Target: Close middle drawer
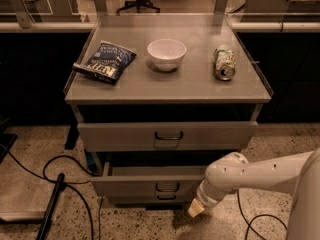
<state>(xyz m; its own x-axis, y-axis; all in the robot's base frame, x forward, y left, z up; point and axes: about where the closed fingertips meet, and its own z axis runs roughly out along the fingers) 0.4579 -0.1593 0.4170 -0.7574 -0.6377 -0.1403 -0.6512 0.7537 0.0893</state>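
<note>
**Dim, warm overhead light; deep shadow in the recesses**

The scene is dim overall, with a brownish-yellow cast. Light falls from above. The bench point(200, 86) top is a bright surface and carries a soft sheen toward its far edge. The white bowl point(166, 53) casts a short shadow around its base. The recess above the middle drawer point(130, 186) is near black, as is the space on either side of the cabinet. The gripper point(196, 210), low by the floor point(260, 219) at the right half of that drawer's front, shows pale and throws a dark shadow beside it.
</note>
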